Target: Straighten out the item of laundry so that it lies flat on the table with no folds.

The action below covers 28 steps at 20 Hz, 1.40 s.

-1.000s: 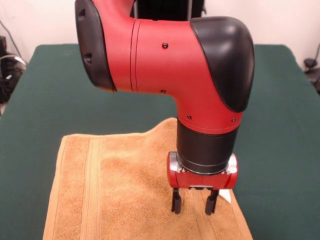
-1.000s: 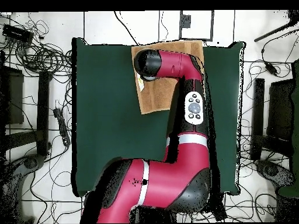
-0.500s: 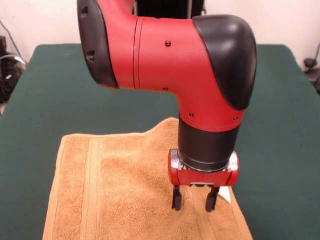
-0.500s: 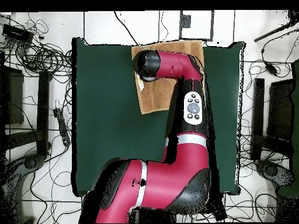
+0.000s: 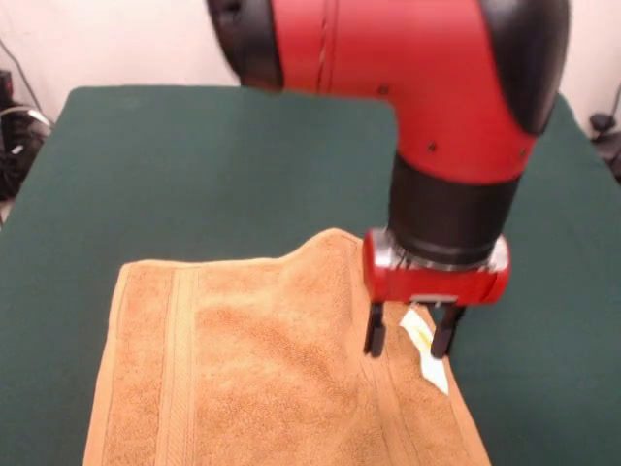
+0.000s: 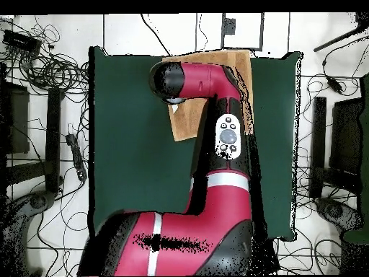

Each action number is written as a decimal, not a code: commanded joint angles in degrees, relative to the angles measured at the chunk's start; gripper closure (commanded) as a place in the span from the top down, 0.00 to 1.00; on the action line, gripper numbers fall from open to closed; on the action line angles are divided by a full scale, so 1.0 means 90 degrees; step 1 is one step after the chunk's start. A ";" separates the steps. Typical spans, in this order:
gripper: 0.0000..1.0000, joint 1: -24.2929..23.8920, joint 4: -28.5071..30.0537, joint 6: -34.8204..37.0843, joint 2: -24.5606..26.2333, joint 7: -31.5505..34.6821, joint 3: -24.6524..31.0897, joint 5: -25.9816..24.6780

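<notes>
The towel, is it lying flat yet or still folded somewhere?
Not flat yet: the towel has a raised hump along its far edge beside the open gripper, with creases beneath.

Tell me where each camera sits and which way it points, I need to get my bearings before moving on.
Front view: sits raised across the table, facing the robot; shows the orange towel, its white label, the wrist and the open pincer above the towel's edge.
Overhead view: sits above, looking straight down; shows the whole table, cables on the floor around it, the arm covering much of the towel.
Shared: towel, table and arm, turned half round between views.
</notes>
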 commanded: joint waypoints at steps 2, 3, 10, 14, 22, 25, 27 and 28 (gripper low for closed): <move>1.00 0.0335 0.1344 0.0781 -0.0771 0.1777 -0.0291 0.0333; 1.00 0.0325 0.1413 0.0729 -0.0808 0.1716 -0.0321 0.0324; 1.00 0.0143 0.1580 0.0378 -0.0748 0.1439 -0.0245 0.0379; 1.00 0.0013 0.1562 0.0174 -0.0611 0.1237 -0.0151 0.0372; 1.00 0.0033 0.1882 -0.0274 -0.0573 0.1308 -0.0256 0.0277; 1.00 0.0029 0.2057 -0.0437 -0.0629 0.1353 -0.0285 0.0262; 1.00 -0.0027 0.2173 -0.0551 -0.0632 0.1320 -0.0227 0.0289; 1.00 -0.0045 0.2243 -0.0593 -0.0648 0.1290 -0.0212 0.0288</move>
